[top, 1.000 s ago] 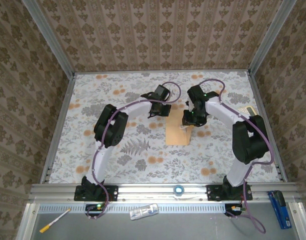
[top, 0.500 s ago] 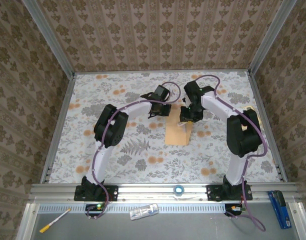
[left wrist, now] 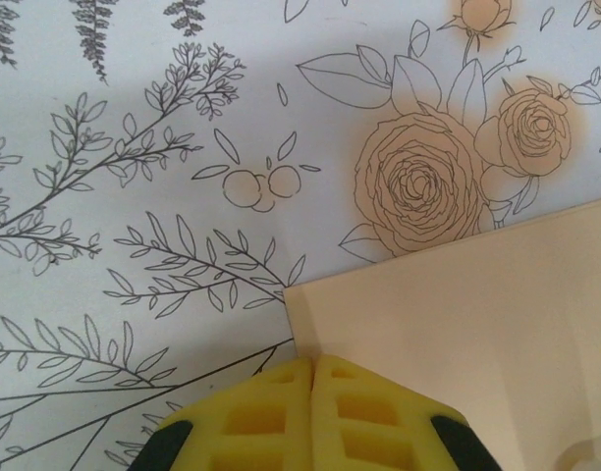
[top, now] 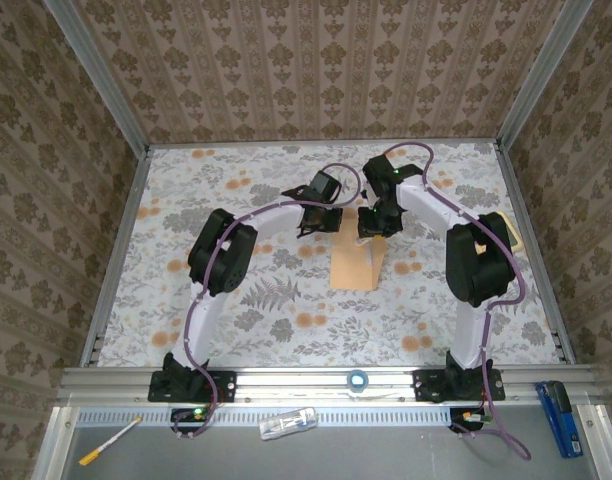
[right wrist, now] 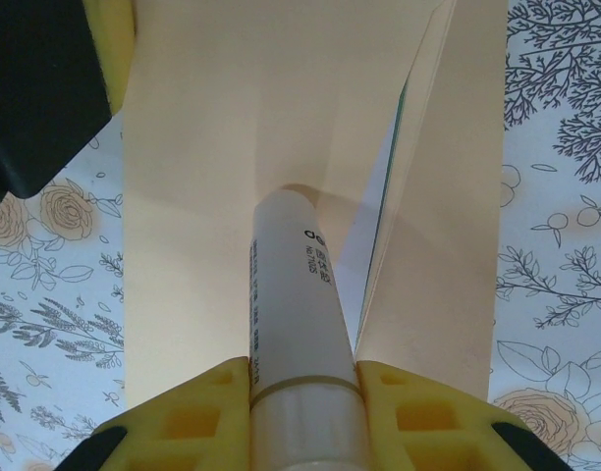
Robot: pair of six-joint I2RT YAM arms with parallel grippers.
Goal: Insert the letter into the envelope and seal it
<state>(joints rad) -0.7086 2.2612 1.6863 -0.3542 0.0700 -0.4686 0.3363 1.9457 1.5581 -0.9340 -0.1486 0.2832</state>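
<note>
Envelope [top: 354,268] first: from above, you see it lying flat on the floral worktop [top: 236,190], its length running away from the bases, between the two arms. Your left tool [top: 314,225] holds it by its far left corner. Your right tool [top: 370,232] sits over its far end.

On the left wrist camera, the left tool [left wrist: 311,371] has its yellow pads pressed together with the envelope's edge between them. Their tips sit at a corner of the envelope [left wrist: 467,324].

On the right wrist camera, the right tool [right wrist: 302,381] is clamped on a white glue stick [right wrist: 293,294], whose far end points onto the envelope [right wrist: 192,147]. To the right, the envelope's right-hand fold stands lifted. Inside it the letter [right wrist: 384,216] shows as a pale sheet with a green edge.
</note>
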